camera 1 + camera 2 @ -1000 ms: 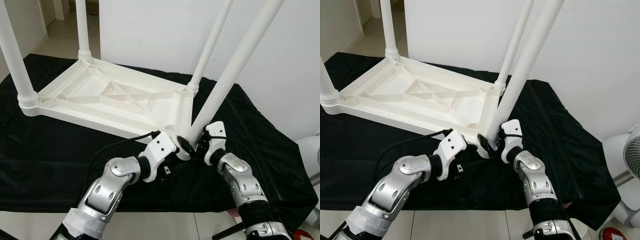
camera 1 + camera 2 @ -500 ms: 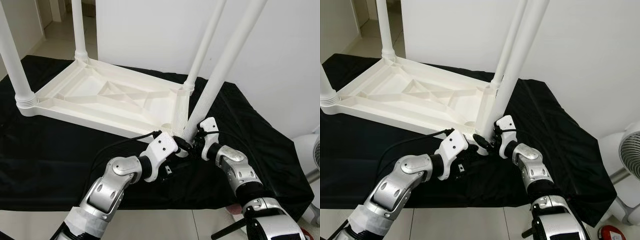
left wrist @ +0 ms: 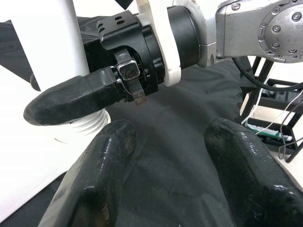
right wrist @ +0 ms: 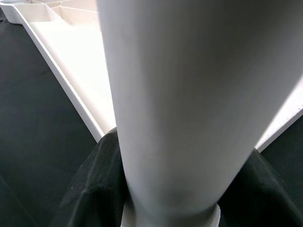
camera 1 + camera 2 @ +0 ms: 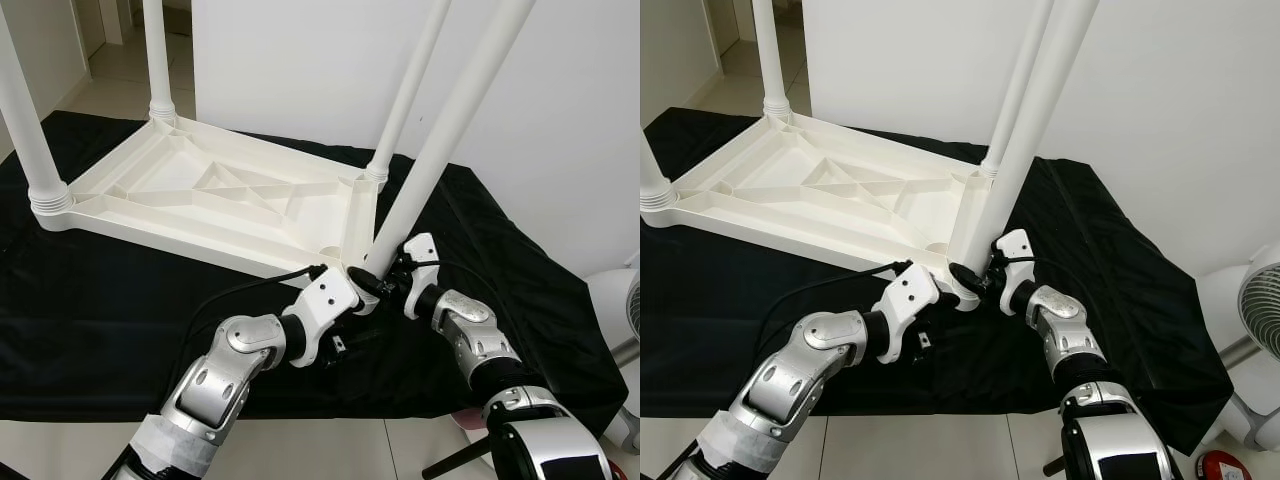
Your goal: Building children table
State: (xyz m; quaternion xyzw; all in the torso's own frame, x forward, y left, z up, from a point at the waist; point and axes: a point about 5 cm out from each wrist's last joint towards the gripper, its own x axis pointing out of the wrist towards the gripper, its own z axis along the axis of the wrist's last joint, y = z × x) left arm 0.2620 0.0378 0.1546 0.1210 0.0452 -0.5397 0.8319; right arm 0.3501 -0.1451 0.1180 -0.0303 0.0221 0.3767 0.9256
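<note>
A white children's table top (image 5: 200, 195) lies upside down on a black cloth (image 5: 90, 300). Three white legs stand in its corners: far left (image 5: 155, 60), near left (image 5: 25, 120) and far right (image 5: 405, 95). A fourth leg (image 5: 450, 130) leans over the near right corner, its ribbed base (image 3: 83, 130) on the socket there. My right gripper (image 5: 376, 285) is shut on this leg low down, its fingers (image 4: 87, 189) wrapping both sides. My left gripper (image 3: 165, 156) hovers open just beside that base, over the cloth, holding nothing.
The cloth covers a low platform whose front edge runs just below my arms, with tiled floor (image 5: 330, 450) beyond. A white wall (image 5: 560, 120) stands behind. A white fan (image 5: 1260, 320) and a red object (image 5: 1220, 468) are at the right.
My right arm has twisted and tilted the leg a little, its base still at the near right corner, so the leg stands steeper. The left gripper has stayed open beside it.
</note>
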